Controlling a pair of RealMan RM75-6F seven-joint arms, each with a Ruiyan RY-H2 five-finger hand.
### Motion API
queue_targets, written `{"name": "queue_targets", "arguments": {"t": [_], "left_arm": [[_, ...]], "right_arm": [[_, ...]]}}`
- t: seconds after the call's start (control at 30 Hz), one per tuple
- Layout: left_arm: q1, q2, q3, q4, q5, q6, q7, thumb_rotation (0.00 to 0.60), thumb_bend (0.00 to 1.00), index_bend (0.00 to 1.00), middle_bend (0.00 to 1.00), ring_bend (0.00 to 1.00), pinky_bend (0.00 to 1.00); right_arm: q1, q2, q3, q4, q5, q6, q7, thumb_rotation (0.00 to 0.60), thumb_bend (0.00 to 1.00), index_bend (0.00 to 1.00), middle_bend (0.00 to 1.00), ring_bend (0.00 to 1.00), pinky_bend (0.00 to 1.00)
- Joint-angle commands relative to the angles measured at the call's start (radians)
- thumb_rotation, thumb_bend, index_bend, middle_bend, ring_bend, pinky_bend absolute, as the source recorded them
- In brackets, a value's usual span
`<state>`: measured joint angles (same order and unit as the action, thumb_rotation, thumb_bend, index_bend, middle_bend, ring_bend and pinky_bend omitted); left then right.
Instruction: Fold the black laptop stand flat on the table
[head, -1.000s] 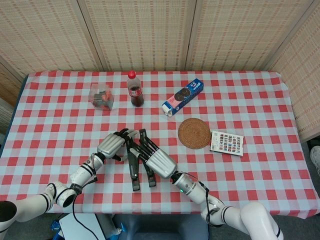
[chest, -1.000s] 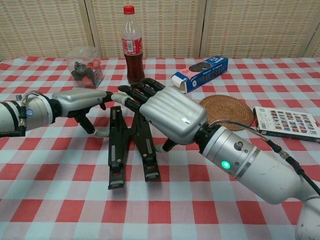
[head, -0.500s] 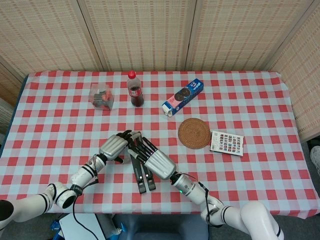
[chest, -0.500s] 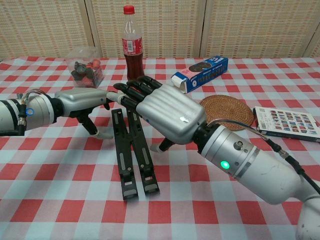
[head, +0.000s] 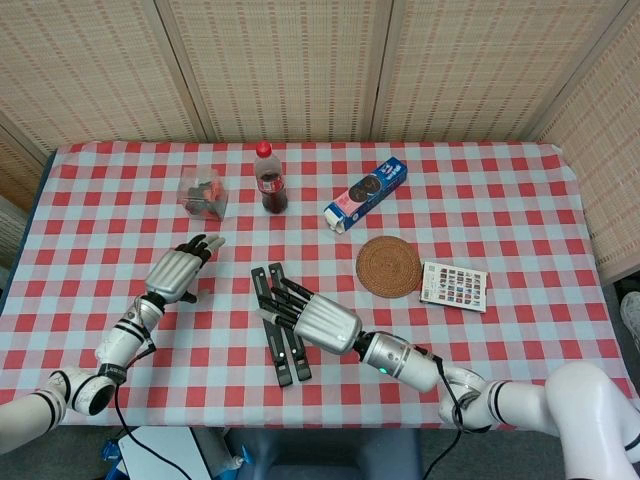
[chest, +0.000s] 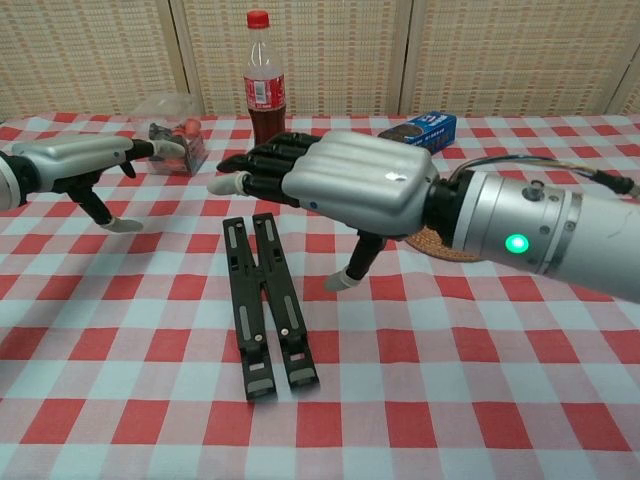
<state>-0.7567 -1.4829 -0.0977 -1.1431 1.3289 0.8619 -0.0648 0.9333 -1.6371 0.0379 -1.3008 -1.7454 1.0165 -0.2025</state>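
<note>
I am drawing my left hand (chest: 75, 160) off to the left, well apart now from the black laptop stand (chest: 263, 300), where a moment ago it was touching the stand's far end. Its fingers are loosely spread and holding nothing, and it is hanging above the checked tablecloth (chest: 120, 400) near the clear tub (chest: 172, 140) of small things.

The stand is lying in the middle of the near table. Its two bars, which were splayed in a V a second ago, are resting side by side, close and nearly parallel, flat on the cloth. Neither hand is touching it in either view.

I am lifting my right hand (chest: 345, 185) as well: it is hovering palm down over the stand's far end, fingers stretched forward and slightly apart, thumb hanging below, gripping nothing. In the head view this hand (head: 318, 322) is overlapping the stand (head: 277, 330), but the chest view shows clear air between them.

I judge the fold done, with the stand collapsed and lying flat; what remains is only to pull both hands back without brushing it.
</note>
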Motion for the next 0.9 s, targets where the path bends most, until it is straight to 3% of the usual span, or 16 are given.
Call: {"name": "queue_targets", "arguments": {"t": [0.03,0.23,0.5,0.9], "left_arm": [[0.016,0.024,-0.005,-0.017,-0.007,0.018,0.007,0.600,0.26,0.00,0.00,0.04,0.22],[0.037,0.050,-0.004,-0.040,-0.009,0.038,0.011,0.600,0.26,0.00,0.00,0.04,0.21],[0.057,0.064,-0.002,-0.046,-0.009,0.048,-0.007,0.600,0.26,0.00,0.00,0.04,0.21],[0.076,0.064,0.001,-0.031,-0.003,0.047,-0.041,0.600,0.26,0.00,0.00,0.03,0.21]], "right_arm": [[0.114,0.092,-0.002,-0.069,-0.023,-0.148,0.076,0.600,0.00,0.00,0.03,0.00,0.00],[0.208,0.092,-0.010,-0.034,-0.040,-0.267,0.117,0.600,0.03,0.03,0.11,0.00,0.00],[0.286,0.046,-0.038,0.030,-0.069,-0.339,0.141,0.600,0.04,0.10,0.15,0.00,0.00],[0.331,-0.007,-0.093,0.119,-0.101,-0.353,0.152,0.600,0.04,0.12,0.16,0.00,0.00]]}}
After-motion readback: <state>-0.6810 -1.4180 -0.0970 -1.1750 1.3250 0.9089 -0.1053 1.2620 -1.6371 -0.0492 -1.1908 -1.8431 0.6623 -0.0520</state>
